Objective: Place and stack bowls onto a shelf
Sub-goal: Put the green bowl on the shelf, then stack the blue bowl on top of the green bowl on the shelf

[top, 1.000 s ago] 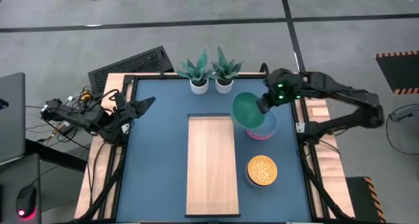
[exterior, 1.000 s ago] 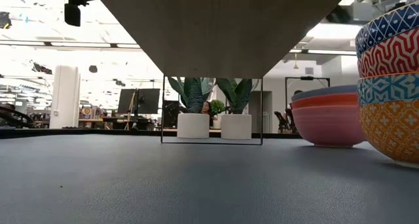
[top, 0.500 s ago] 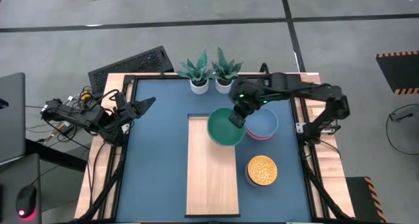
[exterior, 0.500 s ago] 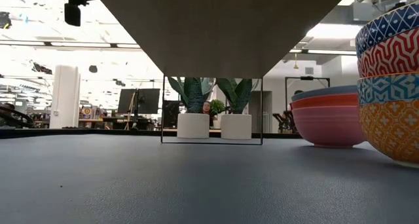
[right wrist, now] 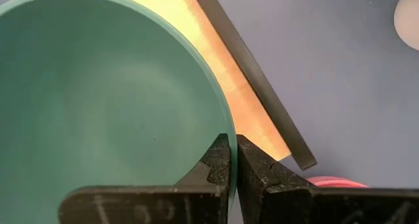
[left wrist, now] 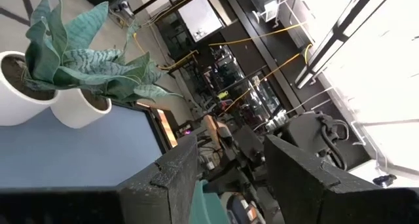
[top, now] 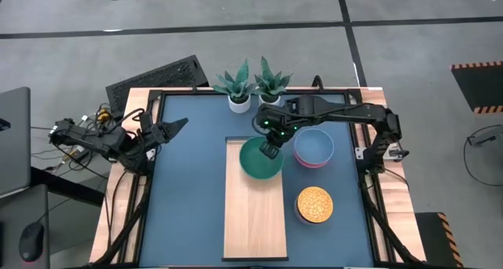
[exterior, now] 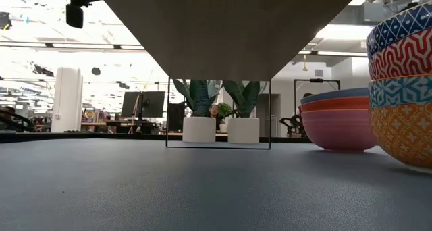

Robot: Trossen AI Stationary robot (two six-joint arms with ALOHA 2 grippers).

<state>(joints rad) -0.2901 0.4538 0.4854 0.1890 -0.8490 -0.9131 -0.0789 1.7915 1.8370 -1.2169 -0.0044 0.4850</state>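
Observation:
A plain teal bowl point(top: 258, 160) sits opening-up over the far end of the light wooden shelf point(top: 253, 214). My right gripper point(top: 270, 149) is shut on its rim. The right wrist view shows the teal bowl point(right wrist: 105, 99) above the shelf's far right corner point(right wrist: 262, 122). Whether the bowl rests on the board does not show. A blue bowl point(top: 314, 145) is nested in a pink bowl to the shelf's right. A stack of small patterned bowls point(top: 314, 204) stands nearer. My left gripper point(top: 174, 125) is open and waits at the table's left edge. My right gripper holds the teal bowl by its rim point(right wrist: 221, 122), on the side toward the table's far right. The rim is pinched between the two fingers point(right wrist: 252, 164), one inside the bowl and one outside. The fingers come from above, slanting from the far right. The bowl stays level.
Two white plant pots point(top: 250, 101) stand at the table's far edge, just beyond the shelf. In the low view the shelf point(exterior: 223, 28) stands raised above the tabletop, with the pink and blue bowls point(exterior: 337, 126) and the patterned stack point(exterior: 401, 82) to its right.
My right gripper has carried the teal bowl from above the blue and pink bowls toward the table's left and near side, to over the shelf's far end. The bowl was tipped at first and now has its opening facing up.

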